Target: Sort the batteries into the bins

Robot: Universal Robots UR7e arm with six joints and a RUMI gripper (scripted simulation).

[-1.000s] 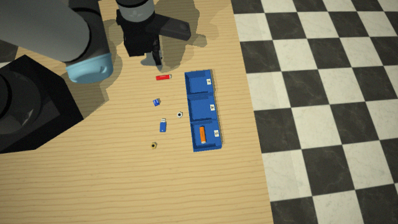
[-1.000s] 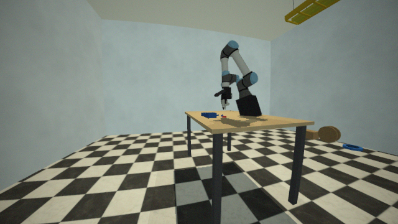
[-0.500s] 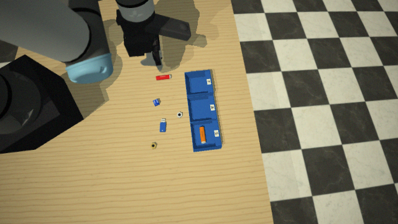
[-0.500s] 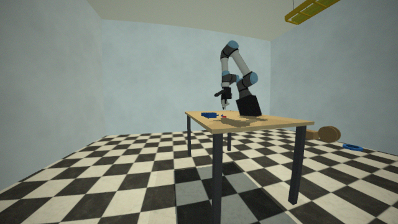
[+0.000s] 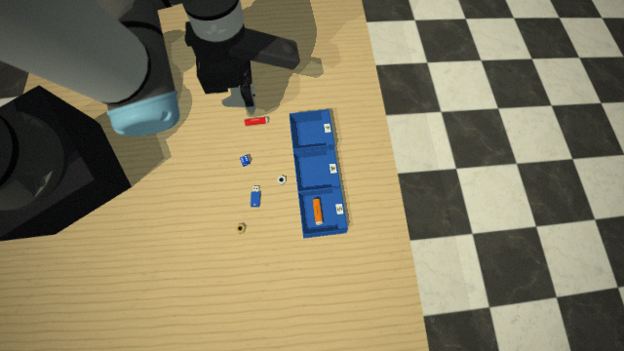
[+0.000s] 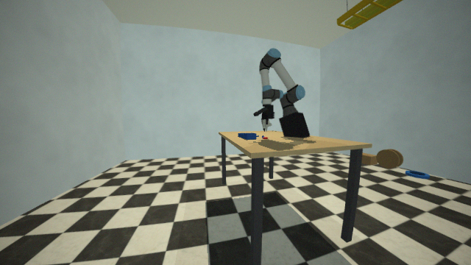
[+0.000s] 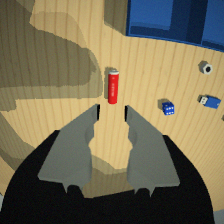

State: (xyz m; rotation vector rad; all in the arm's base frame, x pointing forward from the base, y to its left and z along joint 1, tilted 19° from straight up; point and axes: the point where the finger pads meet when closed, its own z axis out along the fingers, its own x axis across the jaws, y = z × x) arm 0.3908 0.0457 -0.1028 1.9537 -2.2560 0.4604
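A red battery (image 5: 256, 121) (image 7: 113, 87) lies flat on the wooden table (image 5: 146, 292), just left of the blue three-bin strip (image 5: 294, 146) (image 7: 150, 20) (image 6: 247, 135). My gripper (image 5: 246, 99) (image 7: 112, 106) (image 6: 266, 129) hangs just above the table beside the battery, its fingers a narrow gap apart with nothing between them. The bin marked F (image 5: 312, 132) is the far one and is empty. The bin marked S (image 5: 331, 221) is the near one and holds an orange battery (image 5: 318, 210). A silver nut (image 5: 282, 179) (image 7: 205, 67) and a brass nut (image 5: 241, 227) lie on the table.
A small blue cube (image 5: 245, 160) (image 7: 168, 108) and a blue USB stick (image 5: 255, 196) (image 7: 210, 101) lie left of the bins. The middle bin (image 5: 317, 168) is empty. The robot's black base (image 5: 44, 166) fills the table's left side. The table edge runs right of the bins.
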